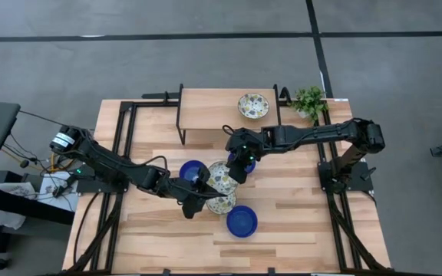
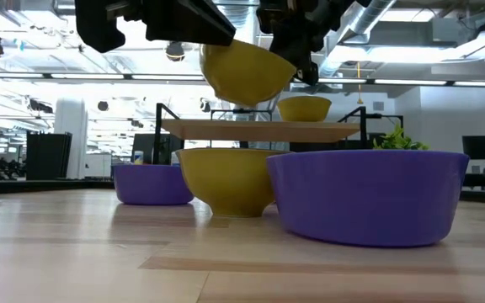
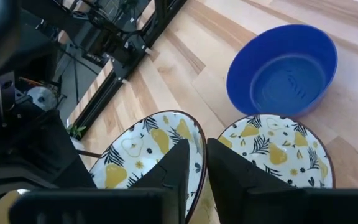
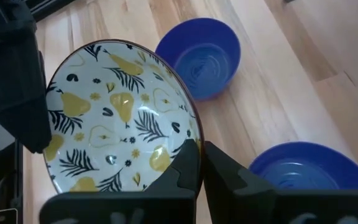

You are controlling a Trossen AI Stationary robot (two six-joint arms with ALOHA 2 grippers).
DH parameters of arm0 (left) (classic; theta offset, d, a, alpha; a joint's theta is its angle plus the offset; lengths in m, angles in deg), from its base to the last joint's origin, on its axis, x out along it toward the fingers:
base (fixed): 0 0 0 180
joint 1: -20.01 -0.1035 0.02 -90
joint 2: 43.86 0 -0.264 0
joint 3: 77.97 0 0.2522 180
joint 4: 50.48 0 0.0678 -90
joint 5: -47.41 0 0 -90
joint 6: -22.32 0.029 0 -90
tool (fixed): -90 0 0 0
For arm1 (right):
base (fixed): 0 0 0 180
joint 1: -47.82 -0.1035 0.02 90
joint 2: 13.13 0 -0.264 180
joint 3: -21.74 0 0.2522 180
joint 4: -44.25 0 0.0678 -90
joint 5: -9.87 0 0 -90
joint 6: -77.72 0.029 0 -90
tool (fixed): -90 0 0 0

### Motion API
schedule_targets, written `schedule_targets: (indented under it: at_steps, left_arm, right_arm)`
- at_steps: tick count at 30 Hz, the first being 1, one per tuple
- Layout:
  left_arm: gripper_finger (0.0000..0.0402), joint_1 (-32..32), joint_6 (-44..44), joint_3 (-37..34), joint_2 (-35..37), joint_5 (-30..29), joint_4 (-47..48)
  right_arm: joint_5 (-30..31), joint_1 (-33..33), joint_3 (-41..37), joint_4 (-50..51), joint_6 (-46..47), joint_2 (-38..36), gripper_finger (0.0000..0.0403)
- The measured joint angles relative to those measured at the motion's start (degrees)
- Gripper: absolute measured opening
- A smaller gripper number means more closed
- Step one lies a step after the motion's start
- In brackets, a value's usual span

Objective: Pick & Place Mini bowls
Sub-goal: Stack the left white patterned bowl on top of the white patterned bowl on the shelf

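A cream bowl with a pear-and-leaf pattern [image 1: 221, 176] [image 2: 242, 71] hangs in the air above the table's middle, with both grippers on it. My left gripper [image 1: 204, 186] [image 3: 202, 174] is shut on its left side. My right gripper [image 1: 237, 166] [image 4: 201, 167] is shut on its far-right side. A second patterned bowl [image 1: 222, 204] [image 3: 278, 152] stands on its base just below. Blue bowls stand on the table to the left [image 1: 192, 170] [image 4: 197, 56] and near side [image 1: 242, 221] [image 3: 284, 68]. A third patterned bowl [image 1: 253, 105] [image 2: 304, 108] sits on the raised shelf. My left gripper pinches the lifted bowl's rim [image 3: 199, 146], one finger [image 3: 178, 165] inside the bowl and one outside. It comes slanting down from the table's left. The bowl is clear of the table and roughly upright. My right gripper pinches the same bowl's rim [image 4: 195, 132] on the opposite side, one finger [image 4: 188, 163] inside and the other [image 4: 229, 174] outside. It comes slanting down from the far right.
The wooden shelf [image 1: 213, 107] [image 2: 268, 128] on black legs stands at the far edge. A small green plant [image 1: 309, 100] [image 2: 398, 139] is at the far right corner. Black frame rails [image 1: 125, 138] run along both table sides. Bare wood lies to the near right [image 1: 298, 215].
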Motion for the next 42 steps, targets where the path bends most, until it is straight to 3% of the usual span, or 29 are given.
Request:
schedule_targets:
  at_steps: [19,26,32,42]
  left_arm:
    - [0.0102,-0.04,-3.78,-0.33,0.15,-0.90,3.27]
    - [0.0122,0.35,-4.25,-0.42,1.17,-5.59,3.83]
    - [0.0127,1.01,-7.31,-0.46,6.44,-7.56,5.79]
    - [0.0123,0.77,-21.22,-0.46,17.33,-7.01,15.64]
  right_arm:
    - [-0.22,-0.46,-0.11,3.00,0.13,-0.24,0.0001]
    - [0.43,-0.50,-0.10,4.34,0.40,-1.44,0.0001]
    - [-0.49,-0.70,-0.04,5.12,0.52,-3.50,0.0001]
    - [4.61,-1.46,-0.04,5.80,0.32,-8.72,0.0001]
